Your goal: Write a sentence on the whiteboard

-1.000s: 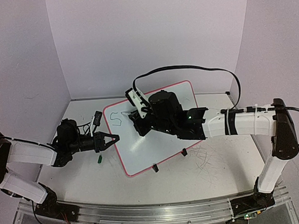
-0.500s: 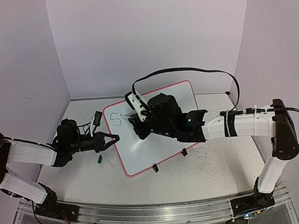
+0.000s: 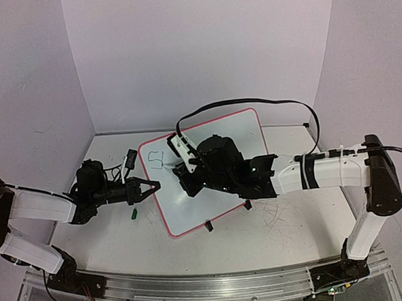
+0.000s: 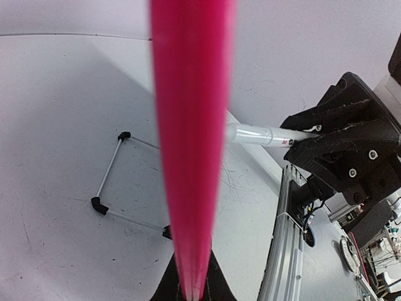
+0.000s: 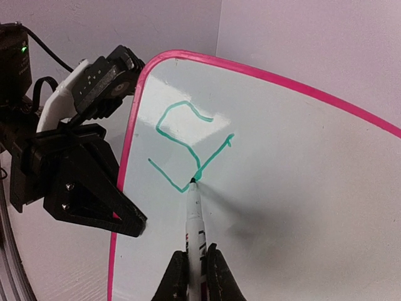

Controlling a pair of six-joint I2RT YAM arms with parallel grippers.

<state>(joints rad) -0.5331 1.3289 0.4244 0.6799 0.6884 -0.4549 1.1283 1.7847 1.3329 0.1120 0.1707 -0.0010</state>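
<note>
The whiteboard [image 3: 211, 211] lies tilted on the table, white with a pink rim [image 5: 128, 144]. The sentence [image 5: 188, 147] is a green "S" and one slanted stroke near the board's upper left corner, also visible in the top view [image 3: 156, 161]. My right gripper [image 5: 195, 266] is shut on a white marker [image 5: 195, 219] whose tip touches the board at the stroke's lower end. My left gripper [image 3: 151, 188] is shut on the board's left rim; in the left wrist view the rim [image 4: 191, 125] runs up between the fingers [image 4: 216, 285].
A small green marker cap [image 3: 132, 213] lies on the table beside the board's left edge. Two black clip feet [image 3: 208, 226] stick out at the board's near edge. A black cable [image 3: 252, 101] loops over the board. A wire stand [image 4: 109, 172] shows in the left wrist view.
The right gripper has moved toward the near side with the marker, drawing a second green stroke beside the "S". The left arm has not moved.
</note>
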